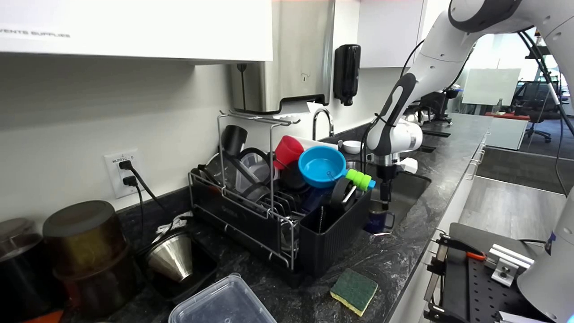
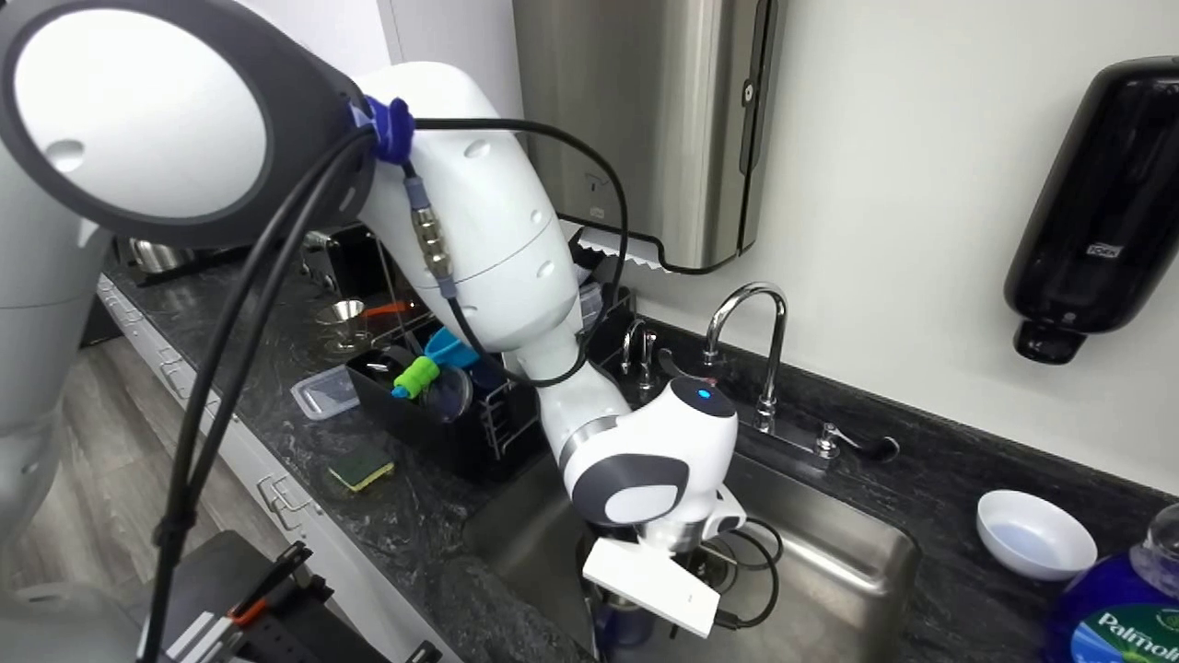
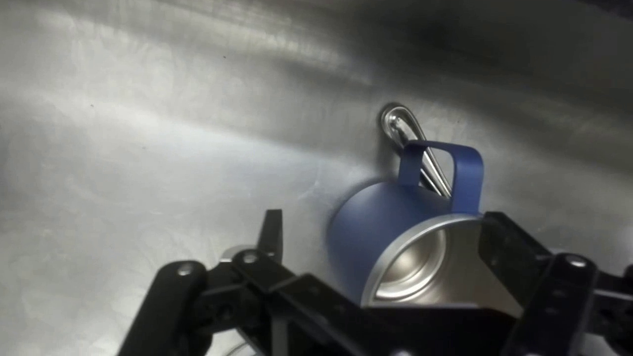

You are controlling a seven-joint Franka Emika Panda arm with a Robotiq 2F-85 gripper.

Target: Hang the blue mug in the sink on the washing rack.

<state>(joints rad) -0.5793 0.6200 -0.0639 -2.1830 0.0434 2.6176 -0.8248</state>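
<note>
The blue mug (image 3: 381, 217) stands in the steel sink (image 2: 866, 562), with its silvery opening facing the wrist camera and its handle towards the top of the wrist view. It also shows in both exterior views (image 1: 376, 222) (image 2: 628, 626), partly hidden by the arm in the latter. My gripper (image 3: 383, 230) is open above the mug. One finger is apart from the mug's left side; the other overlaps the rim near the handle, and whether it touches cannot be told. The fingers also show in an exterior view (image 1: 385, 195). The washing rack (image 1: 242, 215) stands beside the sink.
The rack is crowded with dishes, including a blue strainer (image 1: 320, 166) and a red cup (image 1: 288, 150). A metal utensil (image 3: 398, 123) lies by the mug's handle. A faucet (image 2: 774, 350), white bowl (image 2: 1033, 536) and soap bottle (image 2: 1119, 603) border the sink. A sponge (image 1: 354, 290) lies on the counter.
</note>
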